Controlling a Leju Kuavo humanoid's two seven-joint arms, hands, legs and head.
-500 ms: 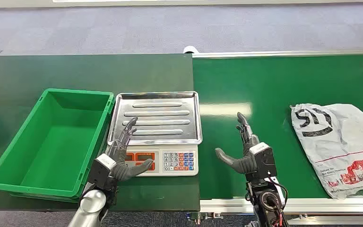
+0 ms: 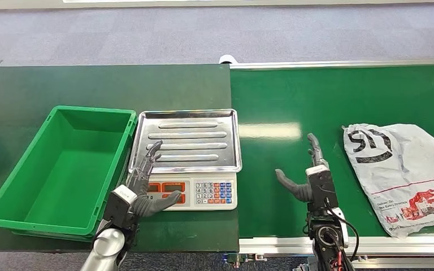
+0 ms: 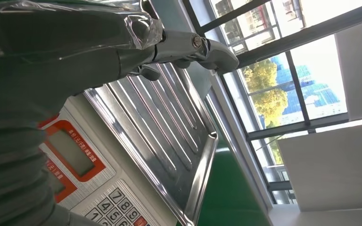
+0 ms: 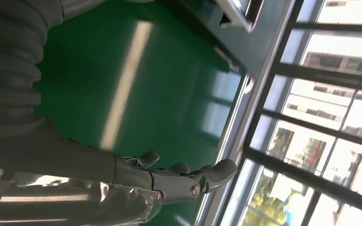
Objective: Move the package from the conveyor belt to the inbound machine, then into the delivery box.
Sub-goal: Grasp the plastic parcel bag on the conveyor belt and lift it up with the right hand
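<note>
I'm seeing my right hand (image 2: 311, 180) spread wide and holding nothing, fingers pointing forward above the belt (image 2: 294, 101), with the package (image 2: 409, 169) lying just to its right. My left hand (image 2: 144, 189) is hovering equally open and empty over the scale (image 2: 195, 195), the box (image 2: 62, 169) just left of it. The package's far edge is running out of frame.

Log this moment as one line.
right hand open beside package | left hand open over scale | crate empty
</note>
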